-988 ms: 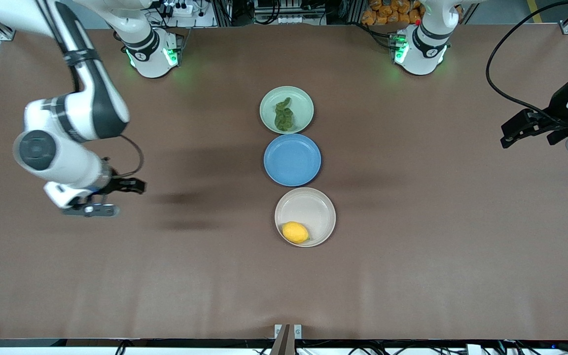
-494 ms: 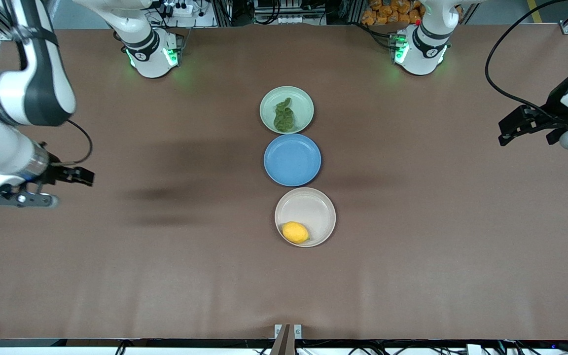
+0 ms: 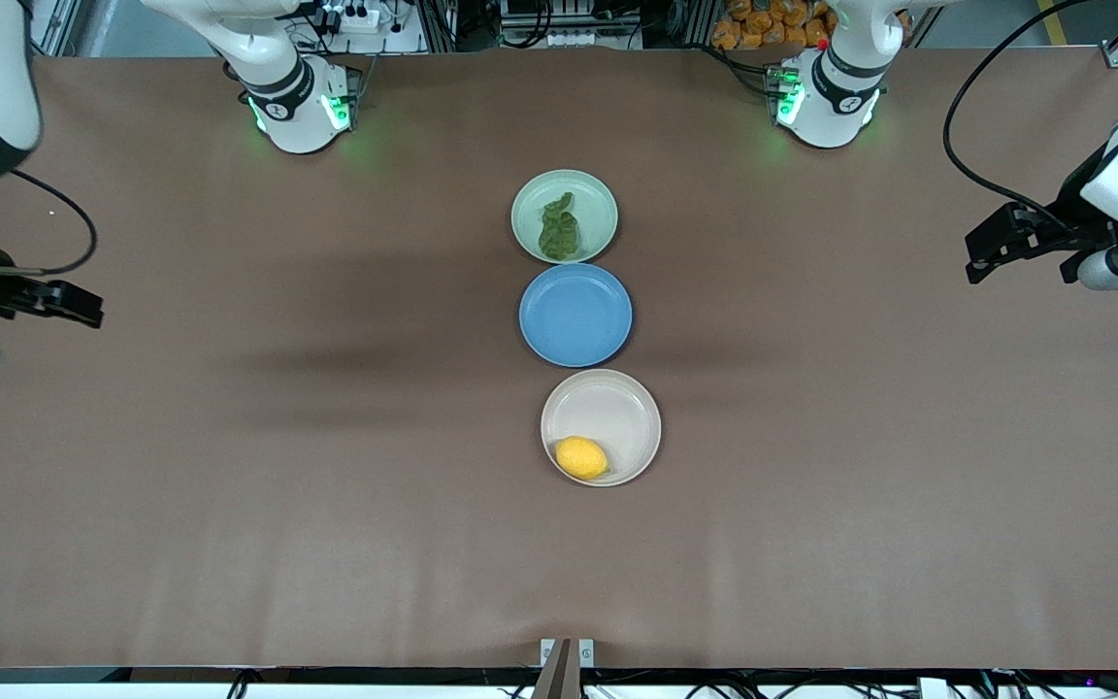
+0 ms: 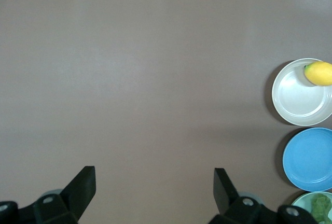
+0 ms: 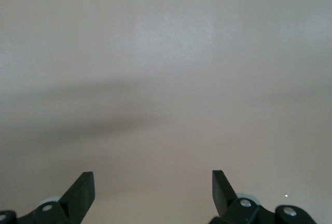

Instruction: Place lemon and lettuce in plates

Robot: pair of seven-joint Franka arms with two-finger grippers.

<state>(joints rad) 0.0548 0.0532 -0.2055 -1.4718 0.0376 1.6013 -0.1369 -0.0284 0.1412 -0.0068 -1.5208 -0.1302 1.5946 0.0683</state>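
Three plates sit in a row down the middle of the brown worktop point(image 3: 811, 485). The lettuce point(image 3: 558, 229) lies in the mint green plate point(image 3: 599, 198), the one closest to the robots' bases. The blue plate point(image 3: 575, 315) in the middle has nothing in it. The lemon point(image 3: 581, 458) sits in the cream-white plate point(image 3: 617, 408), at the edge nearest the front camera. None of these has moved since a second ago.

What has changed is the arms. The right tool point(image 3: 74, 309) has pulled well away from the plates. A second ago it was much closer to the middle; now it hangs over the right arm's end of the worktop, and part of that arm has gone out of the picture. Its two fingers are spread wide with nothing between them.

The left tool point(image 3: 981, 257) has slid a little toward the plates and a bit higher in the front view. It hangs over the left arm's end of the worktop, also spread wide and holding nothing.
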